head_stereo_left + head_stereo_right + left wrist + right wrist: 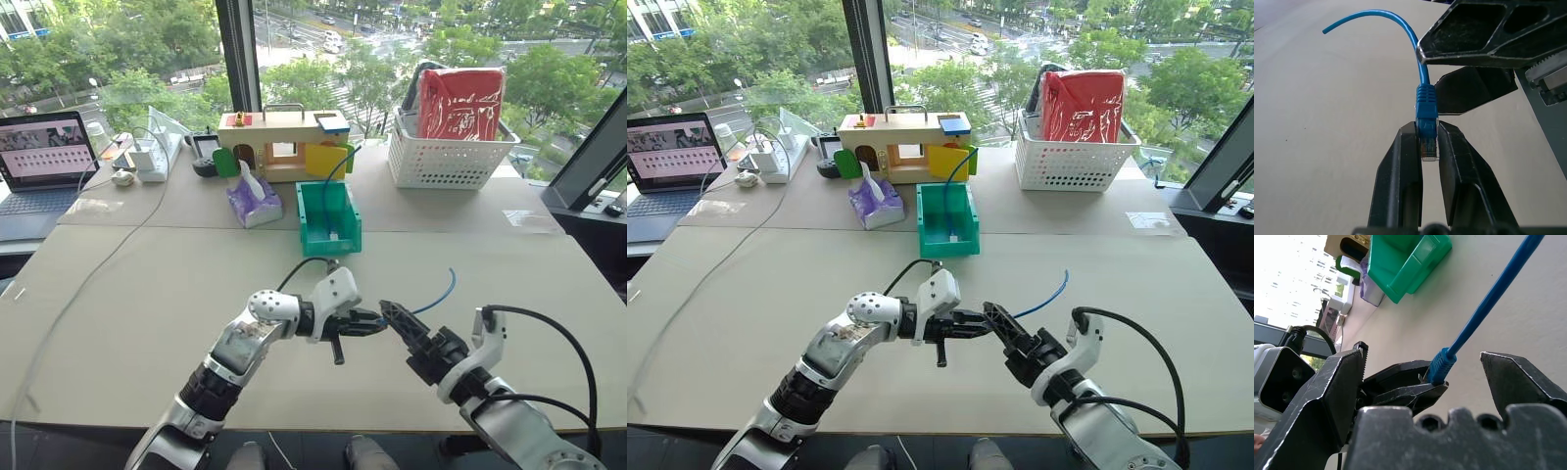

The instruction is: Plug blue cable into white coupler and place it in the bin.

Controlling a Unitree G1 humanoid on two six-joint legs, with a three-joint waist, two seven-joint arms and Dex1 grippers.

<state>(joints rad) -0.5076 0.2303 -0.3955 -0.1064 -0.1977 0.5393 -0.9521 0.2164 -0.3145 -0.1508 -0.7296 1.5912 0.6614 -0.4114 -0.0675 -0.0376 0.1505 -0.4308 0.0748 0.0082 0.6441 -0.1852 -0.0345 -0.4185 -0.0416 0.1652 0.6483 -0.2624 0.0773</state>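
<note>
Over the bare tabletop (147, 323), left gripper (375, 321) pinches the blue cable (1425, 105) by its plug; right gripper (394, 315), fingers wide, must close on the cord.

The two grippers met over the near middle of the table (147, 294), the left gripper (367, 323) just left of the right gripper (397, 318). The cable (436, 297) ran from between them to the right and away. Beyond them, at mid-table, stood the bin (329, 220), with a second cable (333, 176) rising out of it. A tissue pack (253, 201) lay just left of the bin. Behind both stood the toy house (284, 144). Right of the house sat the basket (446, 157) with a bag (460, 103) in it. At the far left were a power strip (152, 157) and a laptop (44, 166).
</note>
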